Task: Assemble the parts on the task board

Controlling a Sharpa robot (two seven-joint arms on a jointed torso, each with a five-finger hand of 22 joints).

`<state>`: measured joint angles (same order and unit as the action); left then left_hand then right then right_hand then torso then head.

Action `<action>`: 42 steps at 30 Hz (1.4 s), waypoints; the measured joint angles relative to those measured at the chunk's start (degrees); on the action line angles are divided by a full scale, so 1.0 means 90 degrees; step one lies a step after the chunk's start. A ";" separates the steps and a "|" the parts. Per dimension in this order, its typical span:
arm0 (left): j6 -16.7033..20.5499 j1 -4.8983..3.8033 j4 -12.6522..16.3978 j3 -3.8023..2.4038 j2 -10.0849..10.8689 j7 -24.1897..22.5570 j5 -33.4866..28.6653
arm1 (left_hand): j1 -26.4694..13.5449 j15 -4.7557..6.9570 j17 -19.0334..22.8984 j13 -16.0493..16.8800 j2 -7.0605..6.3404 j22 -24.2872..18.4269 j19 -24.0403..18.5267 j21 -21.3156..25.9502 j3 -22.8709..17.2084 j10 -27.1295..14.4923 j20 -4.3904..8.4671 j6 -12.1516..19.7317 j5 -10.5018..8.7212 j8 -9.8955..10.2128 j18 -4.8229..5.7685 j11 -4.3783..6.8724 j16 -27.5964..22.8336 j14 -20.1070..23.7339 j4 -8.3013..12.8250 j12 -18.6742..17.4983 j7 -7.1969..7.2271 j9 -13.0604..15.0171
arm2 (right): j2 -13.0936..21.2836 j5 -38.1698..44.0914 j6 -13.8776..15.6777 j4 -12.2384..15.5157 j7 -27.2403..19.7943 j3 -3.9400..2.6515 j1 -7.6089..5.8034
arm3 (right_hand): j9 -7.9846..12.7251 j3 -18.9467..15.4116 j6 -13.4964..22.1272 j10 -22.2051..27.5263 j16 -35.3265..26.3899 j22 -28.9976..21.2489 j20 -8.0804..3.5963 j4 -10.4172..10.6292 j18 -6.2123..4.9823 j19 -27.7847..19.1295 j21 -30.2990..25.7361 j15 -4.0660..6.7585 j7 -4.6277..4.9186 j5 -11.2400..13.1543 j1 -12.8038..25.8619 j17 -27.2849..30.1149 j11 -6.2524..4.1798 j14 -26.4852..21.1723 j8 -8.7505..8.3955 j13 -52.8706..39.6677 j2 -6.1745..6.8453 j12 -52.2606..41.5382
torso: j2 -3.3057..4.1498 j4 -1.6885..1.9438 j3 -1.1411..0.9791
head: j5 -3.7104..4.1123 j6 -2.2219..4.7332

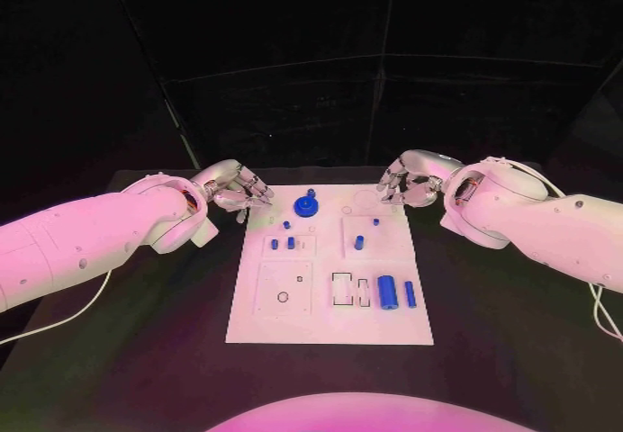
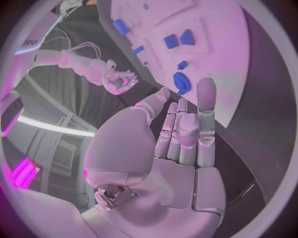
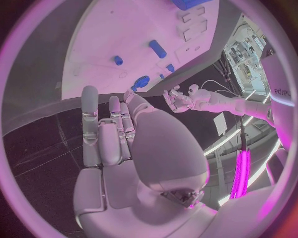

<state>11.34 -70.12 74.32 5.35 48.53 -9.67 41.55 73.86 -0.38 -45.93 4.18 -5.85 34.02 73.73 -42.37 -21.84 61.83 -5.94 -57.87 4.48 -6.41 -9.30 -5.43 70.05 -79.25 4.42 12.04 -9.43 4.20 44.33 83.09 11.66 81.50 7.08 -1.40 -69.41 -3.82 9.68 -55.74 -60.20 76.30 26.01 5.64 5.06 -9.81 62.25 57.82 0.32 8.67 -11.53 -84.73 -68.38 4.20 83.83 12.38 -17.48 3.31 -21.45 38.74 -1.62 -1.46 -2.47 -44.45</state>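
Head view: task board (image 1: 331,328) at centre of black tabletop (image 1: 156,360), assembly judged barely begun. Counted on it: one round blue part (image 1: 306,206) at 12 o'clock, two blue cylinders (image 1: 387,292) lying loose at 4 o'clock, about six small blue pieces (image 1: 361,241) mid-board.

Left wrist view: left hand (image 2: 180,144) empty, fingers extended.

Right wrist view: right hand (image 3: 114,134) likewise empty, fingers straight.

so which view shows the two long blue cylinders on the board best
The head view: both long blue cylinders lie side by side near the task board's right edge, unobstructed. The right wrist view catches them cropped at its rim; in the left wrist view I cannot pick them out.
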 measured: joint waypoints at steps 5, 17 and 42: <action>-0.0010 -0.0001 0.0205 0.0006 0.0086 -0.0735 -0.1653 | 0.0025 -0.0023 0.0685 0.0000 0.0025 -0.0126 -0.0194 0.0215 -0.0017 0.0023 -0.0020 -0.0045 0.0000 -0.0028 0.0002 -0.0023 -0.0392 0.0374 0.0018 0.0081 0.0000 -0.0023 | -0.0068 0.0659 -0.0086 -0.0027 0.0066 0.0010 0.0177 | 0.0009 0.0075 0.0048 0.0047 0.0000 -0.0014 0.0022 0.0043 0.0000 0.0022 -0.0026 -0.0014 0.0048 0.0025 0.0095 0.0008 0.0046 0.0014 -0.0143 0.0294 0.0095 0.0353 | 0.0009 0.0000 0.0002 | 0.0038 0.0016; -0.0135 0.0000 0.0486 0.0012 0.0144 -0.1518 -0.3506 | 0.0000 -0.0015 0.1005 -0.0001 0.0050 -0.0180 -0.0265 0.0310 -0.0034 0.0082 -0.0027 -0.0107 0.0000 -0.0028 -0.0094 -0.0011 -0.0548 0.0536 0.0000 0.0154 0.0019 -0.0022 | -0.0272 0.1410 -0.0339 -0.0122 0.0171 0.0012 0.0339 | 0.0008 0.0159 0.0058 0.0094 0.0002 0.0016 0.0047 0.0033 0.0000 0.0047 -0.0026 -0.0038 0.0058 0.0061 0.0108 -0.0014 0.0092 0.0010 -0.0290 0.0585 0.0176 0.0591 | 0.0015 -0.0004 0.0006 | 0.0052 0.0009; -0.0245 0.0002 0.0550 0.0016 0.0139 -0.1707 -0.4016 | 0.0000 -0.0016 0.1178 0.0005 0.0050 -0.0205 -0.0330 0.0367 -0.0034 0.0104 -0.0045 -0.0135 0.0000 -0.0055 -0.0093 0.0012 -0.0639 0.0627 0.0000 0.0190 0.0002 -0.0024 | -0.0542 0.1661 -0.0664 -0.0335 0.0178 -0.0009 0.0467 | -0.0002 0.0986 -0.0275 -0.0240 0.0003 0.0225 0.0045 -0.0285 0.0001 0.0094 0.0152 -0.0047 0.0069 0.0258 -0.0139 -0.0073 0.0100 0.0000 -0.0419 0.1049 0.0113 0.0811 | 0.0012 -0.0004 0.0000 | 0.0041 -0.0038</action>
<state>9.13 -70.11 79.27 5.50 49.78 -25.03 5.41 73.86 -0.52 -35.33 4.22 -5.41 32.18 70.76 -39.07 -22.14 62.77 -6.35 -59.08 4.48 -6.90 -10.14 -5.33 64.30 -73.60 4.43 13.75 -9.41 3.98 39.45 98.04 5.68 78.49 8.68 -1.49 -65.20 -3.84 18.55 -58.22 -62.37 76.32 28.03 6.04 2.49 -9.81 63.09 59.19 -0.10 9.29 -9.20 -85.98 -69.04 5.10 83.83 8.61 -8.04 4.33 -14.15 38.85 -1.65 -1.46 -2.10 -44.79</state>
